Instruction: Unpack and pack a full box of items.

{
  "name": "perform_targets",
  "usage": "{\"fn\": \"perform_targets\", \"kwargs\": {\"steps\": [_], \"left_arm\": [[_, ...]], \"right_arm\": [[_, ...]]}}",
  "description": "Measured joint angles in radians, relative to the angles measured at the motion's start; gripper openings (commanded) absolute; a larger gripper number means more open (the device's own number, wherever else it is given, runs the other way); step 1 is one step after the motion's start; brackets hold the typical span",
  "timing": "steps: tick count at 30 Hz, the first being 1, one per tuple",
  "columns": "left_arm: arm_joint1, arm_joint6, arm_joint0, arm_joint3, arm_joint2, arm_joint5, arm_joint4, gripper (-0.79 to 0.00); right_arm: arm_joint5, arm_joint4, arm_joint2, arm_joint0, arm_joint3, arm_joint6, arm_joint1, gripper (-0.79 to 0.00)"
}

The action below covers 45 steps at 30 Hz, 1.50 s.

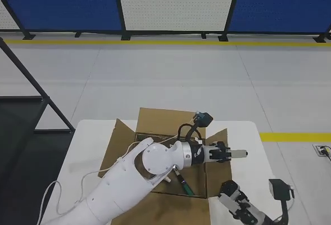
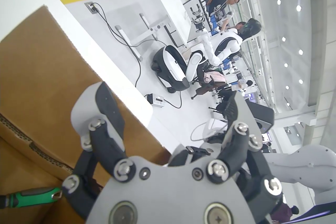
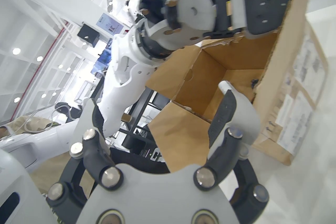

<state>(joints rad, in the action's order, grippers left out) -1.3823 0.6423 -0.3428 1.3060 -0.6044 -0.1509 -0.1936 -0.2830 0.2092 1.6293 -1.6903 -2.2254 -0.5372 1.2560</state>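
The left pincer (image 2: 169,93), spread wide and empty, hangs over the right flap of the brown cardboard box (image 1: 157,121) — pointing sideways, away from the inside. The box stands on the white counter (image 1: 92,146), flaps folded outward to leave its mouth free. On its floor by the near wall lies a green-and-black-handled tool (image 1: 183,183), flat, long axis diagonal from far-left to near-right; its tip end is unclear. The right pincer (image 3: 160,104) — also open, empty — sits low beside the box's near right corner.
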Motion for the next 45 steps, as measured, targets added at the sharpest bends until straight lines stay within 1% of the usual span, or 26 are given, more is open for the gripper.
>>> {"fn": "perform_targets", "kwargs": {"steps": [2, 5, 8, 11, 14, 15, 17, 18, 20, 21, 25, 27, 29, 30, 33, 36, 39, 42, 45], "left_arm": [[0.005, 0.008, -0.009, 0.021, -0.021, -0.001, 0.01, 0.0], [0.022, 0.025, -0.033, 0.07, -0.072, 0.002, 0.034, 0.0], [0.047, 0.043, -0.075, 0.136, -0.14, 0.008, 0.07, 0.0], [0.082, 0.061, -0.151, 0.229, -0.238, 0.013, 0.114, 0.0], [0.124, 0.093, -0.261, 0.353, -0.368, 0.028, 0.165, 0.0], [0.142, 0.103, -0.315, 0.41, -0.431, 0.033, 0.182, 0.0], [0.165, 0.114, -0.401, 0.498, -0.53, 0.039, 0.206, 0.0], [0.178, 0.119, -0.458, 0.554, -0.593, 0.042, 0.214, 0.0], [0.193, 0.126, -0.543, 0.628, -0.687, 0.043, 0.216, 0.0], [0.202, 0.125, -0.596, 0.672, -0.748, 0.038, 0.211, 0.0], [0.22, 0.111, -0.762, 0.785, -0.932, 0.009, 0.178, 0.0], [0.226, 0.095, -0.843, 0.822, -1.02, -0.011, 0.16, 0.0], [0.229, 0.076, -0.907, 0.842, -1.092, -0.035, 0.138, 0.0], [0.23, 0.062, -0.95, 0.852, -1.14, -0.054, 0.119, 0.0], [0.231, 0.036, -1.051, 0.87, -1.243, -0.103, 0.07, 0.0], [0.229, 0.009, -1.137, 0.873, -1.323, -0.149, 0.026, 0.0], [0.226, -0.016, -1.206, 0.867, -1.376, -0.189, -0.008, 0.0], [0.224, -0.031, -1.254, 0.855, -1.397, -0.217, -0.051, 0.0], [0.223, -0.031, -1.258, 0.854, -1.397, -0.219, -0.055, 0.0]], "right_arm": [[0.01, -0.002, 0.004, -0.008, 0.001, 0.008, -0.001, 0.0], [0.018, -0.012, 0.02, -0.028, 0.005, 0.015, -0.003, 0.0], [0.026, -0.017, 0.025, -0.036, 0.013, 0.008, -0.005, 0.0], [0.045, -0.019, 0.027, -0.026, 0.041, 0.004, -0.008, 0.0], [0.064, -0.033, 0.022, -0.009, 0.076, 0.007, -0.009, 0.0], [0.068, -0.039, 0.019, -0.003, 0.09, 0.006, -0.009, 0.0], [0.076, -0.044, 0.016, 0.007, 0.108, 0.005, -0.01, 0.0], [0.085, -0.046, 0.015, 0.014, 0.119, 0.01, -0.011, 0.0], [0.099, -0.052, 0.013, 0.026, 0.134, 0.016, -0.011, 0.0], [0.109, -0.057, 0.011, 0.034, 0.143, 0.018, -0.012, 0.0], [0.132, -0.064, 0.005, 0.06, 0.164, 0.016, -0.014, 0.0], [0.143, -0.064, 0.001, 0.07, 0.17, 0.015, -0.015, 0.0], [0.156, -0.064, -0.001, 0.076, 0.174, 0.017, -0.015, 0.0], [0.168, -0.067, -0.001, 0.08, 0.178, 0.02, -0.016, 0.0], [0.208, -0.071, -0.001, 0.091, 0.189, 0.023, -0.017, 0.0], [0.255, -0.064, -0.006, 0.099, 0.196, 0.027, -0.018, 0.0], [0.283, -0.057, -0.016, 0.103, 0.193, 0.033, -0.018, 0.0], [0.283, -0.034, -0.036, 0.102, 0.164, 0.044, -0.019, 0.0], [0.262, -0.007, -0.06, 0.106, 0.111, 0.06, -0.019, 0.0]]}}
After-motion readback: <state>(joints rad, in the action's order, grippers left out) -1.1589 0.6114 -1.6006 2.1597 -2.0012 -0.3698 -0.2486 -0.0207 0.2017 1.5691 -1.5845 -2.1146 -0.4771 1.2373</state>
